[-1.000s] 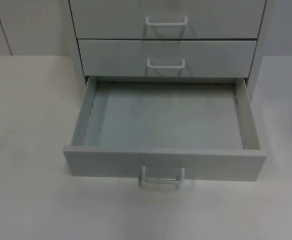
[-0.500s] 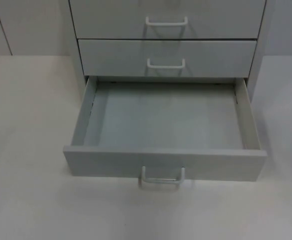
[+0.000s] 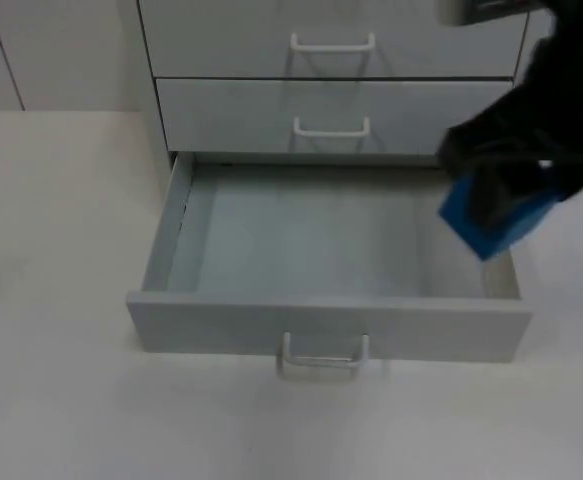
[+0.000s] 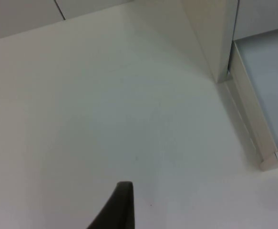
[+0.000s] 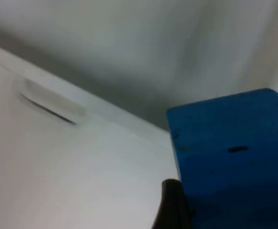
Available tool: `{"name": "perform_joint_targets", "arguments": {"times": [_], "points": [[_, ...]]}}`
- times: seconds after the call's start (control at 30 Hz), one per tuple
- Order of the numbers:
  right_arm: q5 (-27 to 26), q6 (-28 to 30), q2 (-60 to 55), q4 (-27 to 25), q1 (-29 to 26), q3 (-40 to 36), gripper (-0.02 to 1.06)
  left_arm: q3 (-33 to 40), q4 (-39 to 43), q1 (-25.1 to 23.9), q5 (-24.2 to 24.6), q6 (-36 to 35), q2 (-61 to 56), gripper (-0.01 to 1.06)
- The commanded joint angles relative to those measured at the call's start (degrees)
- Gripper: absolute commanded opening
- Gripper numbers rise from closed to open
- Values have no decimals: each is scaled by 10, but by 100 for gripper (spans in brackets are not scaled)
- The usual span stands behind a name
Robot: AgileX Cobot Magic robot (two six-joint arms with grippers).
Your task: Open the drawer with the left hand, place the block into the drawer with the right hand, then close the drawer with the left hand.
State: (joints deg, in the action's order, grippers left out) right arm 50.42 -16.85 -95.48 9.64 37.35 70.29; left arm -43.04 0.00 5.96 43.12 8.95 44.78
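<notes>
The grey cabinet's bottom drawer stands pulled out and holds nothing inside. My right gripper hangs above the drawer's right end, shut on a blue block. In the right wrist view the blue block sits against a black fingertip, with the drawer's front below. The left wrist view has one black fingertip over bare table beside the drawer's left wall.
Two shut drawers with white handles sit above the open one. The open drawer's white handle juts toward the table front. Bare white table lies left of the cabinet.
My right arm has come in from the upper right carrying the blue block and now hovers over the drawer's right end. The drawer has not moved.
</notes>
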Motion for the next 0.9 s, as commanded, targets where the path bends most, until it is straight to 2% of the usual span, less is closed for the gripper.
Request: {"name": "perform_joint_targets", "arguments": {"times": [0.0,0.13,0.33,0.53,0.87], "points": [[-19,-8,-36,2,19,31,0,1,-10,4,-4,0,-2,102],[-45,-34,-87,5,33,63,0,1,-10,4,-4,0,-2,102],[-141,-94,-167,6,33,75,0,1,-10,4,-4,0,-2,102],[-202,-143,-211,6,33,75,0,1,-10,4,-4,0,-2,102],[-210,-163,-253,7,33,79,1,1,-11,4,-4,0,-2,102]]}}
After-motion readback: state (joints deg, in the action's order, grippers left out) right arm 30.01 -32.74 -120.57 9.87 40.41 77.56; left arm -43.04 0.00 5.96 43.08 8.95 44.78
